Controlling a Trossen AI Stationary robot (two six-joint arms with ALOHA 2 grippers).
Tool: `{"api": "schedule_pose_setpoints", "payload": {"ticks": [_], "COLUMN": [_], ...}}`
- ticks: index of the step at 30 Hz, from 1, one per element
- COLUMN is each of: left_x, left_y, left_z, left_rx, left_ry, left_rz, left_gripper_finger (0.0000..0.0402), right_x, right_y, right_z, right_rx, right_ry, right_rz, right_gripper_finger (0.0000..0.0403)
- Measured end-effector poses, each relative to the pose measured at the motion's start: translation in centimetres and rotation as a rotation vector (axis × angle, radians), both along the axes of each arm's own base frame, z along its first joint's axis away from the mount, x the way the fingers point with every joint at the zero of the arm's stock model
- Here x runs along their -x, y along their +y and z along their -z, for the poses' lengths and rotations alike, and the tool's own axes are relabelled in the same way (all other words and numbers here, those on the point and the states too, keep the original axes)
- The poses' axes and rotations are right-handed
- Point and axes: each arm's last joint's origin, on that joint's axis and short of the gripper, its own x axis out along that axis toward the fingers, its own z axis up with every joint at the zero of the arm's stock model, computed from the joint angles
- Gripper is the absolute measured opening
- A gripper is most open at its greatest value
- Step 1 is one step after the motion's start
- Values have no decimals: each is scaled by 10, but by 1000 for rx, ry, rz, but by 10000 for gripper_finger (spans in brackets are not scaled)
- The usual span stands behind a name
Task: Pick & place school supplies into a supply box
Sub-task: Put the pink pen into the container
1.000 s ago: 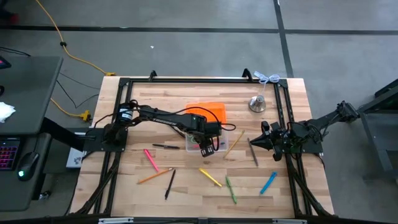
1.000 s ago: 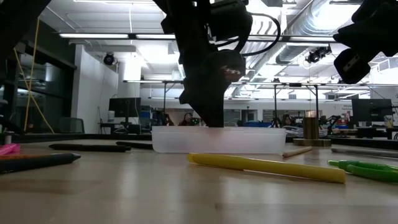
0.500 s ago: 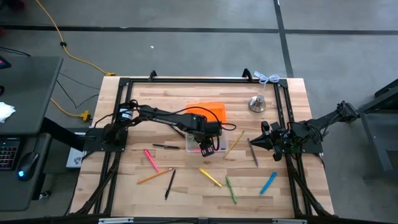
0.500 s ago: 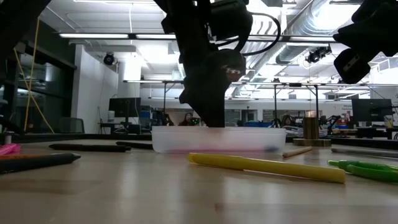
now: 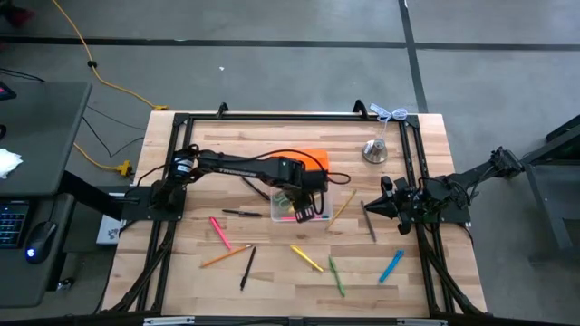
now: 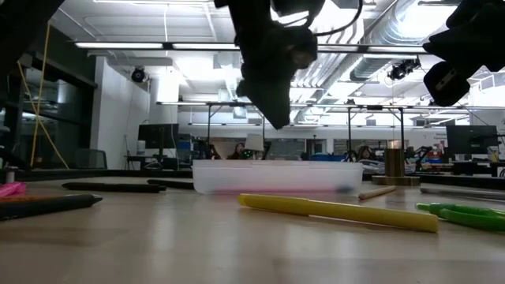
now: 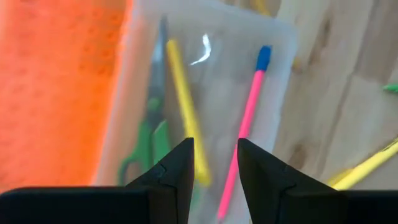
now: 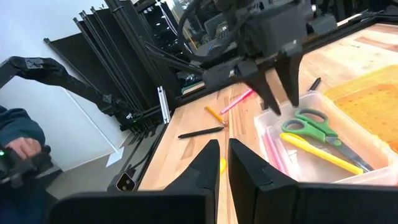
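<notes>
— With your left gripper (image 7: 214, 163) hanging just above the box (image 5: 300, 206), what's it holding?
— Nothing; fingers parted, a pink pen (image 7: 244, 127) lies inside beside scissors (image 7: 148, 140) and a yellow pen (image 7: 183, 109).
— The right gripper (image 5: 384, 205)?
— Closed, empty, waiting near the table's right edge. More pens lie scattered outside.

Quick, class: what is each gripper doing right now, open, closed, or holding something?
Left gripper: open, empty, above the supply box.
Right gripper: shut, holding nothing, waiting at the table's right side.
</notes>
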Motion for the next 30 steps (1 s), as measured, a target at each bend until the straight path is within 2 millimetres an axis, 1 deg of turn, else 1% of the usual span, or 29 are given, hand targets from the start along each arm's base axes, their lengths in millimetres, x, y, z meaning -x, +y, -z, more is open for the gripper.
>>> {"api": "schedule_pose_setpoints", "payload": {"ticks": [6, 17, 23, 30], "left_x": [12, 32, 39, 44], "left_y": [1, 2, 3, 4], "left_z": [-15, -25, -33, -38], "left_rx": [-40, -52, -96, -113], "left_ry": [122, 276, 283, 300], "left_rz": [-13, -39, -70, -64], "left_gripper_finger": [152, 152, 152, 152], "right_x": [0, 0, 0, 0], "right_y": [0, 1, 1, 1], "right_z": [0, 1, 1, 1], "right_rx": [1, 2, 7, 12], "right_ry": [1, 7, 7, 12], "right_rz": [-3, -32, -39, -42], "right_gripper_finger": [12, 12, 12, 12]}}
